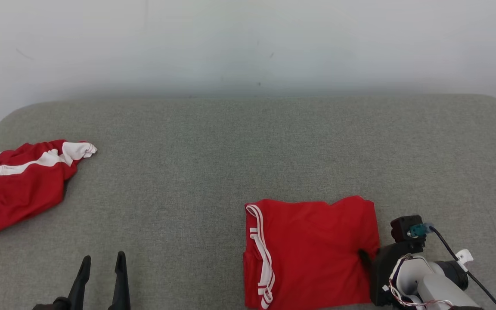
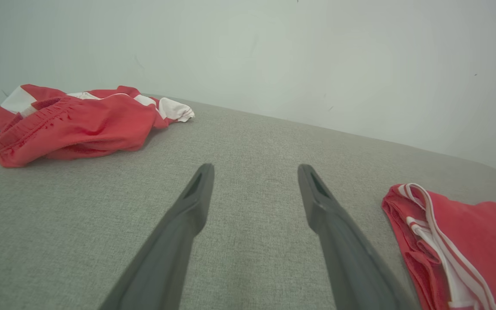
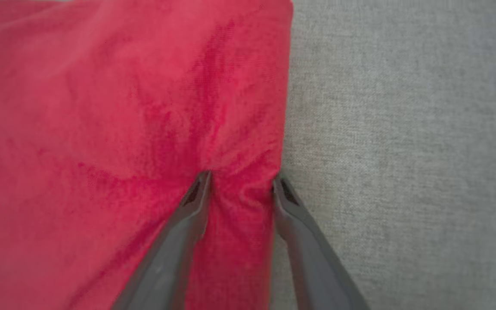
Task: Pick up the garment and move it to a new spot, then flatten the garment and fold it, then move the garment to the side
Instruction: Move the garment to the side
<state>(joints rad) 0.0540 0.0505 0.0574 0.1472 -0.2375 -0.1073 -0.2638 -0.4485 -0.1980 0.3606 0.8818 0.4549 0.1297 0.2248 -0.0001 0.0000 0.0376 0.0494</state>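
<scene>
And here's the flat, folded red cloth garment with white striped trim (image 1: pixel 312 252), lying at the near edge of the grey fabric-covered surface (image 1: pixel 230 150), over towards that surface's right end. Squared up, edges tidy, trim tucked on its left side: the folding looks done to me, so we're into the last step, moving it off to the side.

The right gripper (image 3: pixel 240 183) is down on the garment's right-hand edge, right where red cloth meets grey. One dark finger presses into the cloth, the other sits at the very hem, and a narrow band of cloth is puckered up between them. The jaws stand partway apart; whether they have a true hold of that band, I can't tell from here.

The left gripper (image 2: pixel 254 172) hovers low over the near-left part of the grey surface, fingers spread wide, nothing between them, well clear of the folded piece.

Off at the grey surface's far-left end lies a crumpled red and white garment (image 1: pixel 15 185), bunched and partly over the edge.

What's next? A firm pinch through all the layers, I'd say, then a low, steady drag or lift sideways. Catch only the top layer and the fold peels open, so the grip has to go deep
</scene>
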